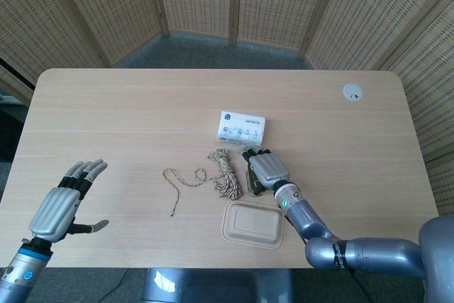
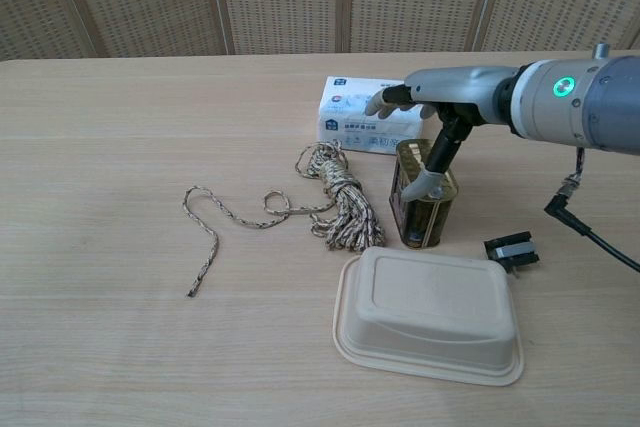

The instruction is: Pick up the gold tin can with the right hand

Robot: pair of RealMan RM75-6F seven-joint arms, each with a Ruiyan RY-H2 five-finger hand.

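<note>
The gold tin can stands upright on the table, between the coiled rope and a black clip. My right hand hovers over the can with its fingers spread toward the tissue pack. Its thumb points down onto the can's top, and nothing is gripped. In the head view the right hand covers most of the can. My left hand is held open, with nothing in it, near the table's front left corner.
A beige lidded food container lies just in front of the can. The rope's loose tail trails to the left. A white tissue pack sits behind the can. A round grey cap is set in the table's far right.
</note>
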